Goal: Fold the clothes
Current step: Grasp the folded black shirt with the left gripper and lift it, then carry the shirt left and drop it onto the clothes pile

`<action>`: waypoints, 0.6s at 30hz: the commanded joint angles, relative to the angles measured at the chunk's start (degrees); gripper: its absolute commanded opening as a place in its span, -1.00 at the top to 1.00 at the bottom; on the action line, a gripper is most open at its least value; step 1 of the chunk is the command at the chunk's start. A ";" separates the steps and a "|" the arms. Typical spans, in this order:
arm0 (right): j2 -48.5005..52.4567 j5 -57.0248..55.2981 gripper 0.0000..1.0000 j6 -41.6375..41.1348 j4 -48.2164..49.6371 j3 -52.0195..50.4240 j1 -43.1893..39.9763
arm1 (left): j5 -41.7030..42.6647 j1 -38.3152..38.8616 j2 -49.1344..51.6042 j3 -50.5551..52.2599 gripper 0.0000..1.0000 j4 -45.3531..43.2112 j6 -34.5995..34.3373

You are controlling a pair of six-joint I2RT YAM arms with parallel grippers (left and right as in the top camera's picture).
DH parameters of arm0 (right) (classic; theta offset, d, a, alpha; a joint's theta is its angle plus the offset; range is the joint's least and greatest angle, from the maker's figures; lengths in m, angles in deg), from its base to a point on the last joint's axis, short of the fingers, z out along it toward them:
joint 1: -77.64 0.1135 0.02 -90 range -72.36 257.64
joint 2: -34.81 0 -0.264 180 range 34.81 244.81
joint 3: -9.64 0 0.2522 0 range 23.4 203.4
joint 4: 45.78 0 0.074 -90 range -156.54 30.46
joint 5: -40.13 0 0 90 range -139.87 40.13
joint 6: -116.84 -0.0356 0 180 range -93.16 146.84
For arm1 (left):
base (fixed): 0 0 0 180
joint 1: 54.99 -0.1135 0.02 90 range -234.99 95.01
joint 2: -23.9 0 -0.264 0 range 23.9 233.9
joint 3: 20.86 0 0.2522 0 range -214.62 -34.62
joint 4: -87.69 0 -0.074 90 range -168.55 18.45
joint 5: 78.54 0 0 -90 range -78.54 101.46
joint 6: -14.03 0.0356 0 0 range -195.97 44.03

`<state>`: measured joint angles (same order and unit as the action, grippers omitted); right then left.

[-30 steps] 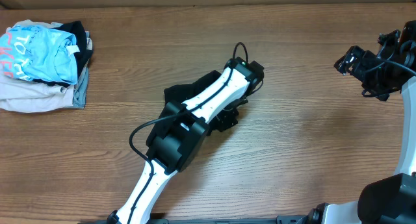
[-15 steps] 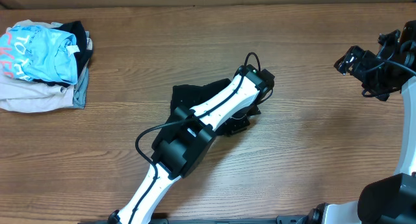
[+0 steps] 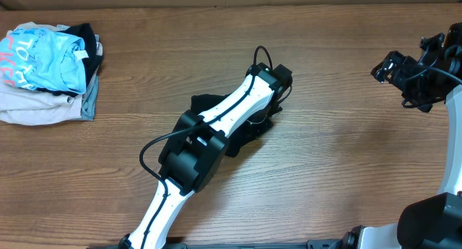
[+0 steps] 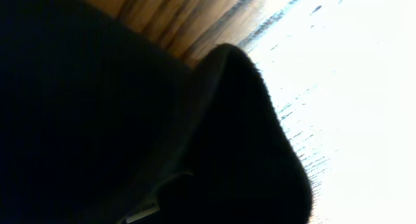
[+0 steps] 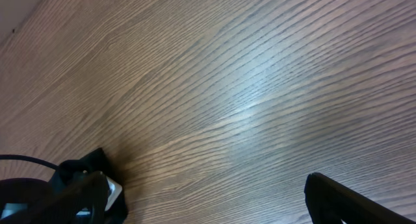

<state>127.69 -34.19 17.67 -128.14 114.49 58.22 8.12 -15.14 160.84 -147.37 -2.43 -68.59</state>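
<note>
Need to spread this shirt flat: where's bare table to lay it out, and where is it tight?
Bare table lies between the black T-shirt and the right arm. Another patch sits between the shirt and the garment pile at the far left. Crowded: the middle, where the left arm covers the shirt.

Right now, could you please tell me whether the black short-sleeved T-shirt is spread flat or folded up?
Bunched, not spread: the black short-sleeved T-shirt is a compact heap beneath the left arm.

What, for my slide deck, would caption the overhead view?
Left arm reaches over the black T-shirt; right arm far aside.
</note>
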 commanded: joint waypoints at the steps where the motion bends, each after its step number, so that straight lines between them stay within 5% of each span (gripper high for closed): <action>1: -1.27 -0.02 -1.00 0.24 0.31 1.60 -0.22 | -0.15 -2.84 1.57 -2.16 0.92 1.03 -5.31; 18: -1.27 -0.02 -1.00 0.24 0.31 1.55 -0.20 | -0.02 -24.59 -7.67 -50.42 0.92 20.68 -7.93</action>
<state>127.69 -34.21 17.65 -128.09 114.49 58.22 8.71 -35.64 159.27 -191.04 17.19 -74.58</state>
